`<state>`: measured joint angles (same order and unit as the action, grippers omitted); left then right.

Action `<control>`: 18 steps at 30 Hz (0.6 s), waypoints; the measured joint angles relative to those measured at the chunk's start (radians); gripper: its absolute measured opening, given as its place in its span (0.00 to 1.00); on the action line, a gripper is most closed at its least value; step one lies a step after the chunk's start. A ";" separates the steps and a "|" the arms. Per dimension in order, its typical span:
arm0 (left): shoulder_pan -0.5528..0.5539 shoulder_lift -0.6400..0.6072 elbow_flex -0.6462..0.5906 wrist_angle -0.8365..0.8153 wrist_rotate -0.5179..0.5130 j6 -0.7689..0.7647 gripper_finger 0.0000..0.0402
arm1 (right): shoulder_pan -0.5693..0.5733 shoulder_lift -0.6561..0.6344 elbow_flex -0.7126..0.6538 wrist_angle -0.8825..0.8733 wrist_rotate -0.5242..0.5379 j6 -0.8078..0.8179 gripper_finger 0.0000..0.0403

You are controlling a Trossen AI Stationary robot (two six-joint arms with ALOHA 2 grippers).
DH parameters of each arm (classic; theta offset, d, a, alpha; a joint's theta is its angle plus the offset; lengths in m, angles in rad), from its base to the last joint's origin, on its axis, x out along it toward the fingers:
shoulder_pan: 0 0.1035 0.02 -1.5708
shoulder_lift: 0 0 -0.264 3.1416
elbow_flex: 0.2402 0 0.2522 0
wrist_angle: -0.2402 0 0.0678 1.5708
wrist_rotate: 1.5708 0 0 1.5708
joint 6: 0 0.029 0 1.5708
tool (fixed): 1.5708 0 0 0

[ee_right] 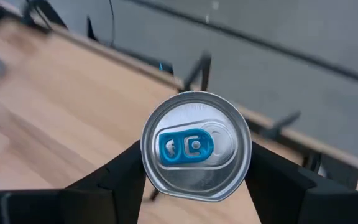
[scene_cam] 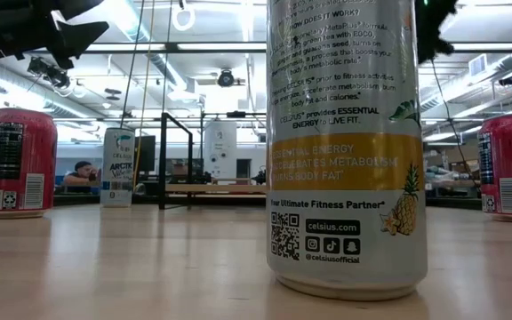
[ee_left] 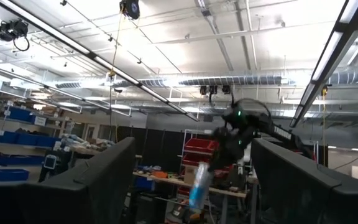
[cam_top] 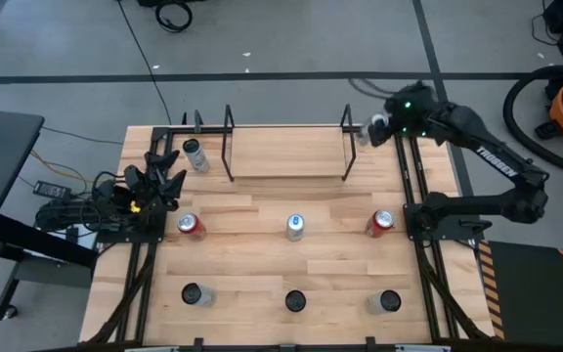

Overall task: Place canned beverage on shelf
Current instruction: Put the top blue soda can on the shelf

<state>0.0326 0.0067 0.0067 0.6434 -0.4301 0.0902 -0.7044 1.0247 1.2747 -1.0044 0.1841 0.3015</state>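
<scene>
My right gripper (cam_top: pixel 372 129) is shut on a silver canned beverage (ee_right: pixel 196 146) with a blue tab. It holds the can in the air by the right end of the shelf (cam_top: pixel 286 152), a light wood board with black rod end frames near the table's far edge. In the left wrist view the can (ee_left: pixel 199 183) hangs below that gripper. My left gripper (cam_top: pixel 159 181) waits open at the table's left edge, tipped upward and touching nothing. My right gripper pinches the can between its two fingers (ee_right: pixel 120 177), one on each side of the wall just below the top rim (ee_right: pixel 148 168). The fingers slant down from above. The can is lifted clear of the table and hangs below the fingers, slightly tilted.
A silver can (cam_top: pixel 195 154) stands left of the shelf. Two red cans (cam_top: pixel 191 226) (cam_top: pixel 382 223) and a silver-blue one (cam_top: pixel 294 227) form a middle row. Three more cans (cam_top: pixel 294 301) stand near the front edge. One tall can (scene_cam: pixel 345 142) fills the low view.
</scene>
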 joint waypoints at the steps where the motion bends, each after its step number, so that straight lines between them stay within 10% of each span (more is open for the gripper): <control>1: 0.000 0.000 0.000 -0.001 0.000 0.000 0.80 | 0.000 0.005 0.032 0.000 0.007 -0.010 0.60; 18: 0.000 0.000 0.000 -0.006 0.000 0.001 0.80 | 0.000 0.251 0.267 0.158 -0.132 -0.273 0.60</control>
<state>0.0322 0.0067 0.0067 0.6376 -0.4301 0.0908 -0.7046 1.2755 1.5418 -0.8461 0.0520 0.0281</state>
